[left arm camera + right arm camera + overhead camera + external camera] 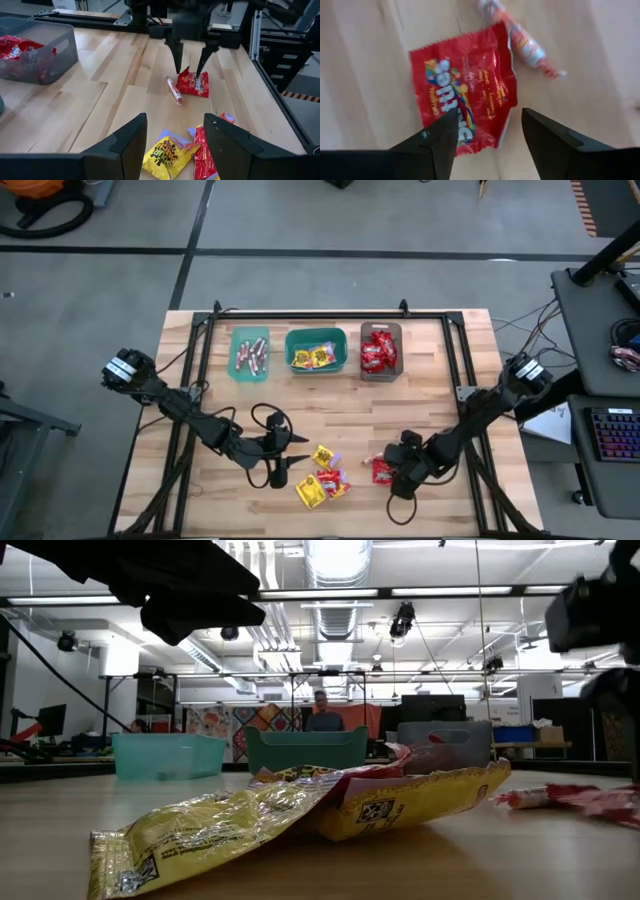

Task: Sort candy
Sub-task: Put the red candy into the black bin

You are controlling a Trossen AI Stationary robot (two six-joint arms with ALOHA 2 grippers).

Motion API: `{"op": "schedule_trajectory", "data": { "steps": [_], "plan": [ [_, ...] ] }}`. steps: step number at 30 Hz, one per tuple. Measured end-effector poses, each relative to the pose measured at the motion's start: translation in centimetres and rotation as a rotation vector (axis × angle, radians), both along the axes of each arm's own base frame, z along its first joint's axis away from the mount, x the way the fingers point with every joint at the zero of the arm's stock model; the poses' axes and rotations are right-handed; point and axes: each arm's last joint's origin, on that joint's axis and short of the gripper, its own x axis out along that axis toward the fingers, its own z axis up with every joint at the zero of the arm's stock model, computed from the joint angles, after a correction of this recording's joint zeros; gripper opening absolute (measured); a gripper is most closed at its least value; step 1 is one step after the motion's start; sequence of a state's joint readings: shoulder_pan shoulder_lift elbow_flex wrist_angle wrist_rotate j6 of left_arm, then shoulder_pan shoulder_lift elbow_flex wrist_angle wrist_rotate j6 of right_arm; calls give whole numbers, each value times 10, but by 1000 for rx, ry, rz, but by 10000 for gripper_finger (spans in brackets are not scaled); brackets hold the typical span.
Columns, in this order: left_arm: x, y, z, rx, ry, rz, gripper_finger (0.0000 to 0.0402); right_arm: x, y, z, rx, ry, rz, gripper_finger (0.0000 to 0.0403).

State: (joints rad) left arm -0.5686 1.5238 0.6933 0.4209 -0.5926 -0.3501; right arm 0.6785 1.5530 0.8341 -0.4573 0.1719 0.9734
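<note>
Right wrist view showed the right gripper [487, 127] with its fingers spread and empty, poised directly over a red packet [462, 97] lying flat on the table [440, 395] — the fingertips stood over the packet's near edge, one finger above its printed face and the other just off its side. The packet's long axis ran roughly along the line of approach, so the spread fingers straddled its narrow width, which I judged the right way round for a pinch. A pinkish stick [520, 40] lay just beyond the packet's far corner, angled away and seemingly touching it. From the high view, this red packet [382, 470] sat near the table's front, right of centre, clearly nearer the right arm. The left gripper [285, 470], also spread and holding nothing, hovered left of a small heap of yellow and red packets [322, 478]. Open wood lay between the heap and the three bins [317, 352] along the far edge — ample room for a carry.
</note>
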Motion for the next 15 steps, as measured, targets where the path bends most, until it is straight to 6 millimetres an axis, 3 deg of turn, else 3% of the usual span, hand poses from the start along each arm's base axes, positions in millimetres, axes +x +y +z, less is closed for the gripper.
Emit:
{"op": "schedule_trajectory", "data": {
  "steps": [4,7,15],
  "plan": [
    [0,0,1,-3,-5,0,181,3,3,-12,-9,30,-12,210],
    [0,0,1,-8,-13,-1,181,4,4,-19,-29,46,-11,186],
    [1,0,2,-13,-21,0,181,4,2,-14,-41,3,-13,51]
  ]
}}
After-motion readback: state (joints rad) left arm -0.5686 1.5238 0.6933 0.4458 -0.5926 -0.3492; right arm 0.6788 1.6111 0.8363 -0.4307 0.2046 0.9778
